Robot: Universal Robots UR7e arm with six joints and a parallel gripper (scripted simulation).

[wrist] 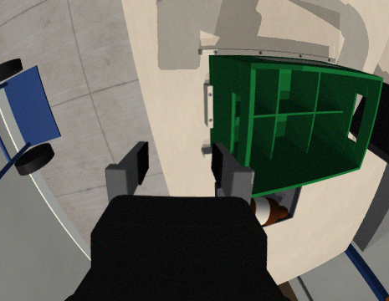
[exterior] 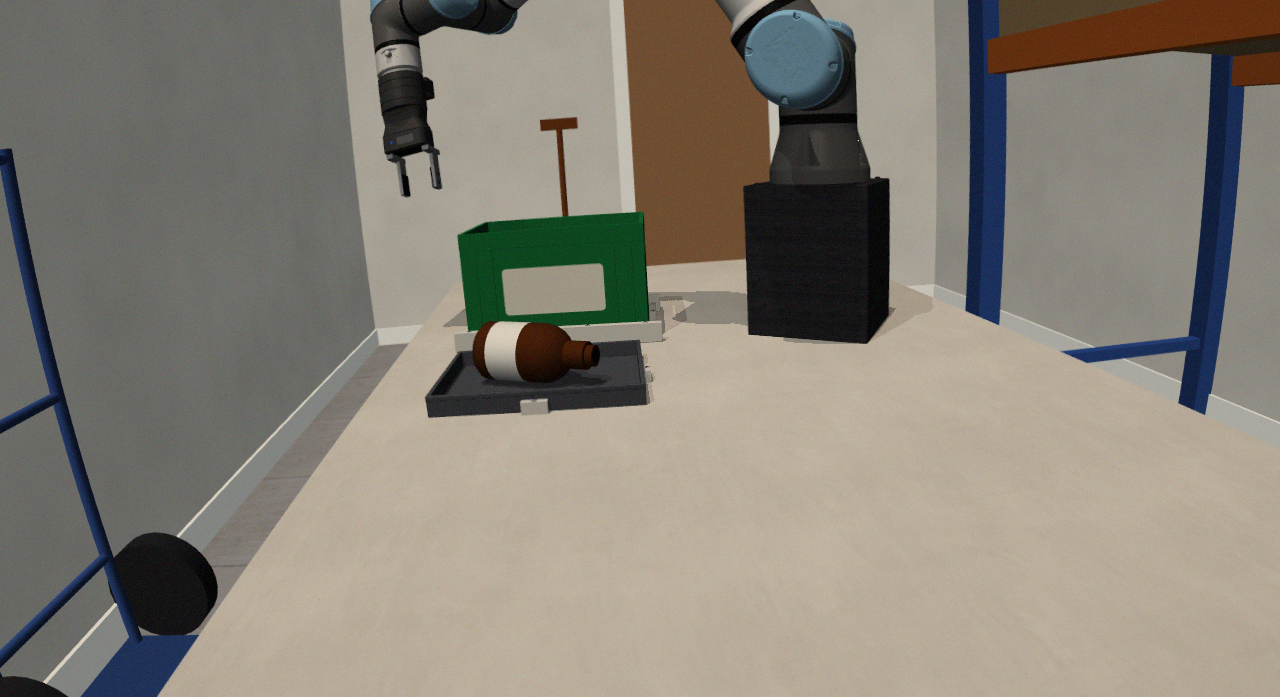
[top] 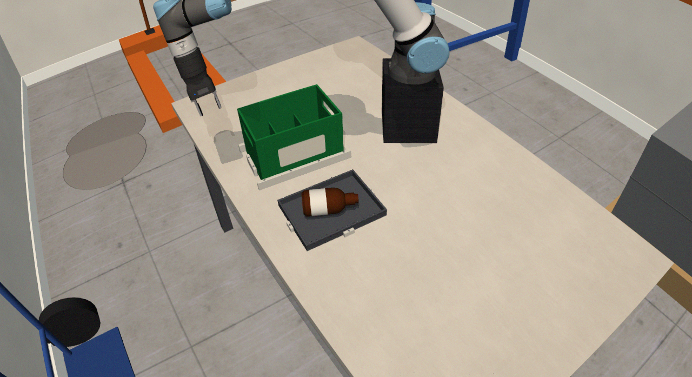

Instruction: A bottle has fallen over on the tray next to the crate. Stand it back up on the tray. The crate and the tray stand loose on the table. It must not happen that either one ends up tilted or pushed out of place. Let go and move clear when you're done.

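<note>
Nearest the camera, a tray (top: 333, 232) (exterior: 537, 397) (wrist: 296, 202) is occupied by a toppled brown bottle (top: 328, 201) (exterior: 537, 351) (wrist: 267, 211), while the gripper (top: 210, 109) (exterior: 420, 190) (wrist: 180, 155) is held wide open.

Bottle down on its tray
The brown bottle (top: 330, 201) lay on its side in the dark tray (top: 323, 232), beside the green crate (top: 302, 150).

The divided bottle crate (top: 309, 145) (exterior: 555, 272) (wrist: 296, 113) beside the end effector (top: 209, 108) (exterior: 420, 191) (wrist: 180, 165) looks like smooth, matt plastic. The desk (top: 459, 219) (exterior: 716, 514) (wrist: 324, 238) looks smooth and matt; the end effector's fingers look like dull grey metal.
</note>
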